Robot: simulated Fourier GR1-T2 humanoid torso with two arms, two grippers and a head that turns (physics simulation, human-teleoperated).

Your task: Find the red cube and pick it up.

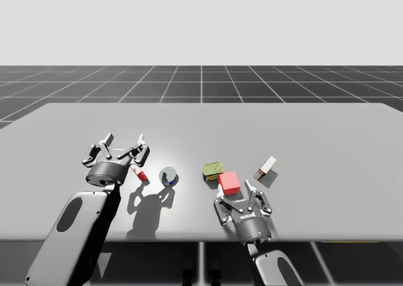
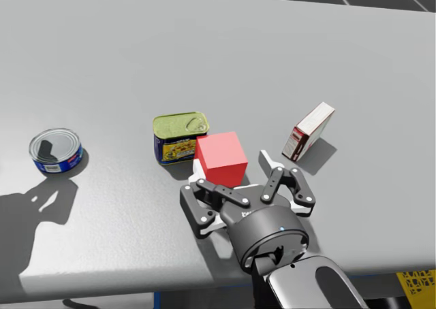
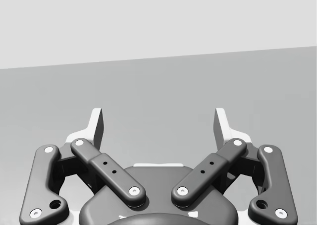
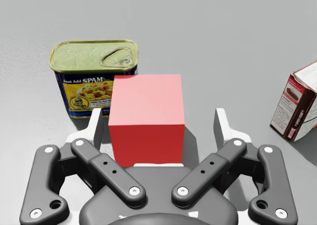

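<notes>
— Has the right end effector (image 4: 158, 117) got hold of anything?

— No, it isn't gripping. Its fingers (image 4: 97, 123) stand wide: dark jointed links with pale tips. The red cube (image 4: 146, 117) sits on the table (image 4: 223, 36) between them, with a sliver of gap at the left finger and a wider one at the right. It's smooth, matte and sharp-edged. The knuckles hide its near bottom edge.

— What's beyond the cube?

— Taking twelve o'clock as away from the robot, at the cube's eleven there's a rectangular tin (image 4: 94, 56) with rounded corners. It has an olive-green pull-tab lid and a blue-and-yellow label. The cube covers the tin's near corner, so I can't tell whether they touch. At two o'clock, standing apart, is a small box (image 2: 310, 131) of white and dark red card. The right wrist view cuts it off at the edge.

— And the other arm?

— The left end effector (image 3: 159, 115) is spread just as wide, over plain grey table. At the cube's nine o'clock, well apart, sits a low round can (image 2: 56, 151) with a shiny lid and a blue band. At the left end effector's four o'clock, just beside it, lies a small red-and-white thing (image 1: 139, 173), too small to make out.
</notes>
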